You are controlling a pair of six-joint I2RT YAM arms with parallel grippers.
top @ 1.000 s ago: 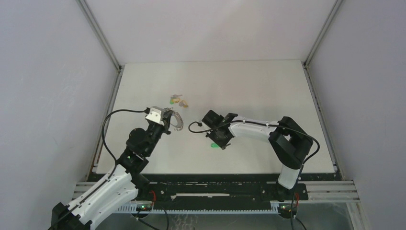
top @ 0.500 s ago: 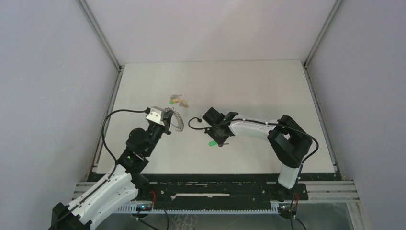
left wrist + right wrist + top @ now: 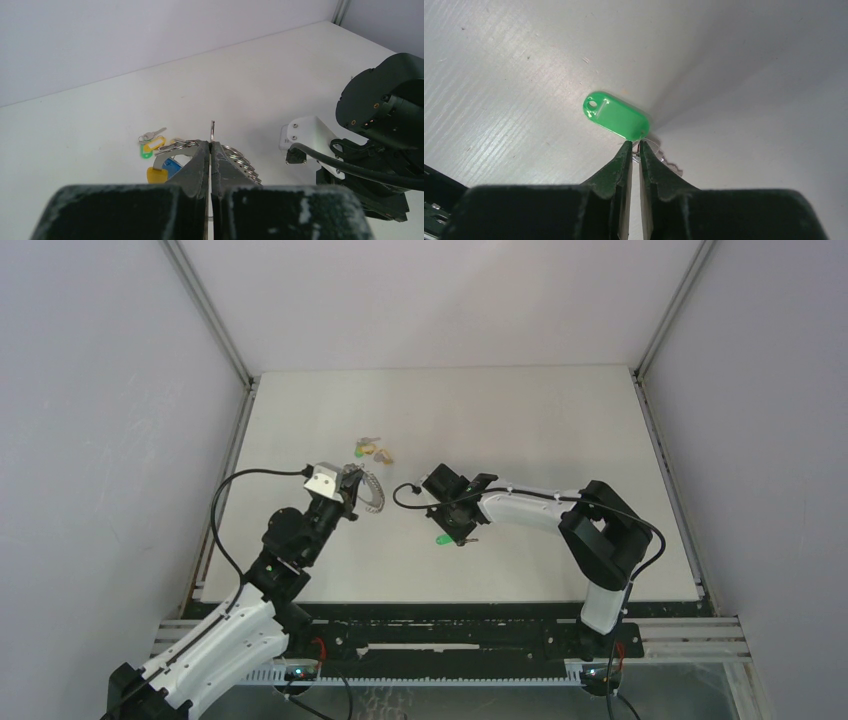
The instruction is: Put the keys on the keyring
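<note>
My left tool stays clamped on the keyring. My right tool, pinched shut on the green key, has edged slightly toward it since a second ago. The other keys lie unmoved on the counter.

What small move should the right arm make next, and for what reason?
Probably carry the green key leftward toward the keyring. The right gripper is shut on the key's metal end, and the left gripper is shut on the keyring, whose thin wire end shows above its fingertips. In the top view, they stand apart.
</note>
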